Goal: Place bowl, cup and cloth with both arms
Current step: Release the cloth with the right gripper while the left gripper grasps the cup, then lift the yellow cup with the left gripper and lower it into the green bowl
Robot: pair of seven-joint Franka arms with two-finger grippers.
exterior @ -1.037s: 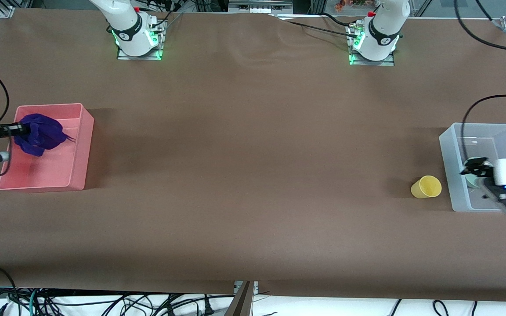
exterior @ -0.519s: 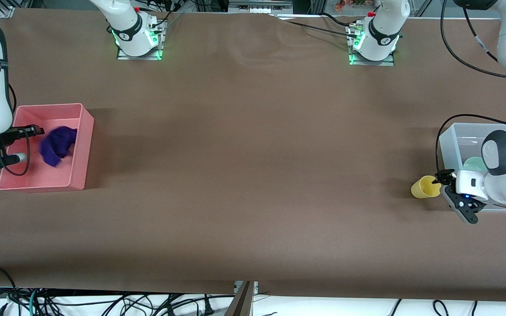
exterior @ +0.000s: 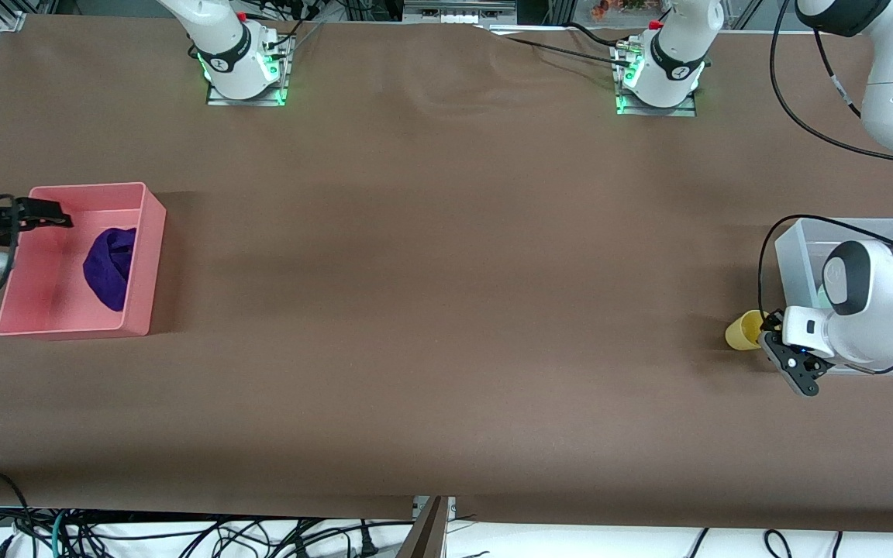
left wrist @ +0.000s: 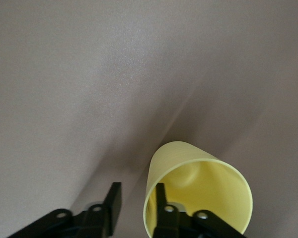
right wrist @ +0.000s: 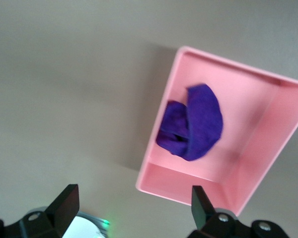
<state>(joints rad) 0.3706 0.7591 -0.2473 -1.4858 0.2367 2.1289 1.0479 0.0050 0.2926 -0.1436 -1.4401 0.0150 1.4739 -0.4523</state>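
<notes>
Cup (exterior: pixel 743 331) at the left arm's end of the table, lying on its side on the brown table (exterior: pixel 446 294), and the left gripper (exterior: pixel 774 335) is right at its mouth. In the left wrist view the fingers are spread either side of the yellow rim: one finger (left wrist: pixel 160 202) sits inside the cup (left wrist: pixel 198 191), the other outside the wall, with a gap between that one and the plastic. No squeeze on it at this moment.

Just beside the cup, toward the left arm's end, stands a clear bin (exterior: pixel 799 256), largely covered by the left arm's wrist. A sliver of pale green shows inside it, the bowl (exterior: pixel 823 295), most of it hidden.

Over at the right arm's end, the right gripper (exterior: pixel 42 215) hangs above the rim of the pink bin (exterior: pixel 148 256), fingers spread wide and holding nothing; the right wrist view shows both fingertips far apart. Inside that pink bin (right wrist: pixel 268 144) lies the cloth (exterior: pixel 111 266), a bunched purple heap resting against the wall on the side toward the table's middle, clear of the gripper. From the wrist view the cloth (right wrist: pixel 191 121) is folded over on itself on the bin floor.
</notes>
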